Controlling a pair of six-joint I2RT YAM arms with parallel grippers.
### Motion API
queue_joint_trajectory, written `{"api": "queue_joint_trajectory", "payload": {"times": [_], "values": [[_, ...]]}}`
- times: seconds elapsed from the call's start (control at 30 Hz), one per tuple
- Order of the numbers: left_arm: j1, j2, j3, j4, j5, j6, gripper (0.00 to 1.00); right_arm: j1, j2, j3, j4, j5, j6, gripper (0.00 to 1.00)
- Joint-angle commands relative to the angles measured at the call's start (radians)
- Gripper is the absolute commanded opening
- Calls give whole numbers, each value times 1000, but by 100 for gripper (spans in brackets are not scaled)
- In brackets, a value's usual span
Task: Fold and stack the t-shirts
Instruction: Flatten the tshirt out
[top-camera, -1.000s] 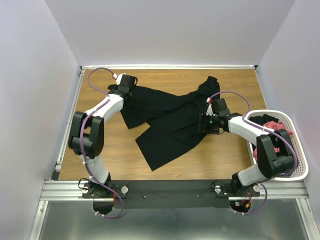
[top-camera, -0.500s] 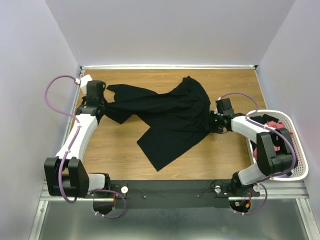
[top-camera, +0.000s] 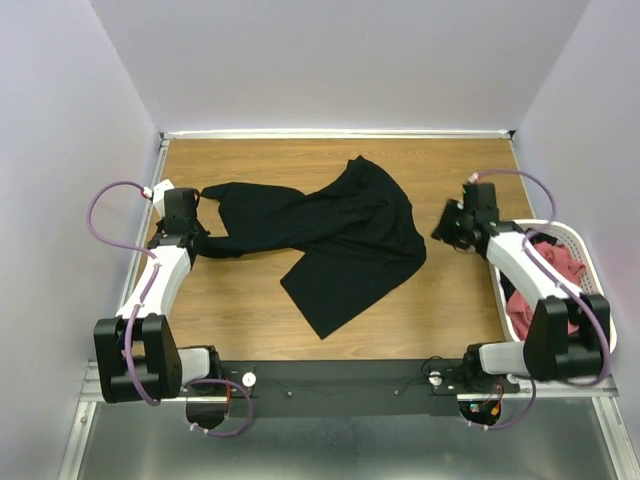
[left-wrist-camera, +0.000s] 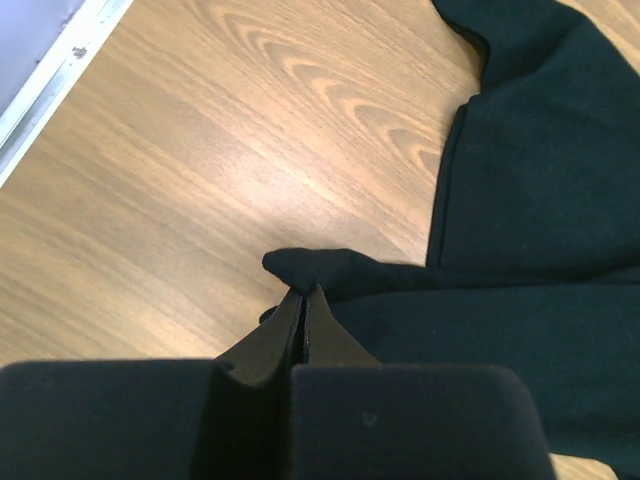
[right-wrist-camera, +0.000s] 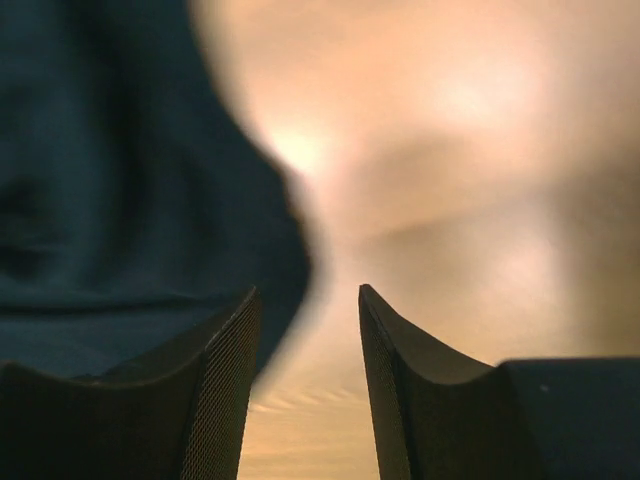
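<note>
One black shirt: likely limp, light, slumps; grab hem corners. Left gripper pinched on edge; right gripper parted, empty.

A white mesh basket is being supported at the right edge of a wood-grain table, towards the near side. The table is being enclosed left, far and right by pale lilac walls and bordered along its near edge by an aluminium rail.
</note>
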Motion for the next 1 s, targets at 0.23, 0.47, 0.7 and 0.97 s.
{"api": "queue_joint_trajectory", "payload": {"times": [0.23, 0.47, 0.7, 0.97], "values": [[11, 38, 5, 80, 23, 50, 0, 202, 532, 501, 159, -181, -123, 52], [37, 35, 3, 76, 10, 39, 0, 230, 754, 616, 157, -201, -105, 52], [82, 12, -11, 82, 27, 19, 0, 230, 694, 393, 121, -132, -63, 52], [88, -51, -41, 65, 4, -2, 0, 204, 389, 5, -25, -38, 10, 52]]}}
